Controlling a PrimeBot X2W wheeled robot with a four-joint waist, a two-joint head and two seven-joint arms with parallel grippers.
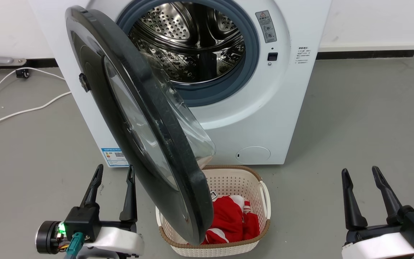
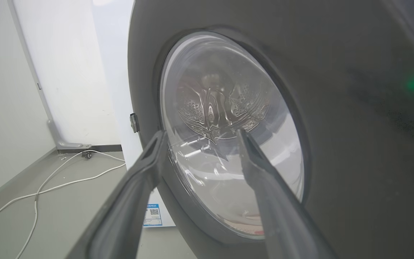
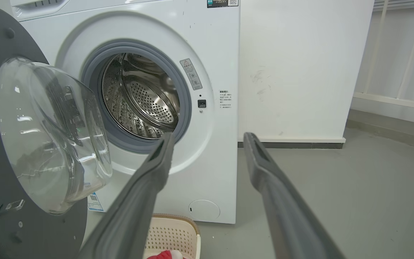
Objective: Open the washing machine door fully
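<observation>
Task status: I judge the task partly done. The washing machine door point(image 1: 138, 122) is unlatched and swung clear of the opening, so I look straight into the steel drum point(image 1: 192, 43).
Door position: attached at the left side of the washing machine point(image 1: 264, 108), the door stands out toward me, nearly edge-on in the head view. Its domed glass faces right and its glossy outer face faces left. Its near edge hangs over the laundry basket point(image 1: 261, 190) on the floor.
Remaining: I judge that more swing to the left is needed before the door counts as fully open. I cannot tell how far the hinge allows.
Left gripper point(image 1: 115, 167): low, just beside the outer face, fingers spread apart and holding nothing. In the left wrist view they point at the glass; I cannot confirm contact.
Right gripper point(image 1: 359, 169): right of the basket, well apart from the door, fingers spread, empty.
Next move: in my judgement, a push on the inner side, with the left gripper first moved out of the swing path.
Hazard: the white cable point(image 1: 13, 111) lies on the floor to the left.
</observation>
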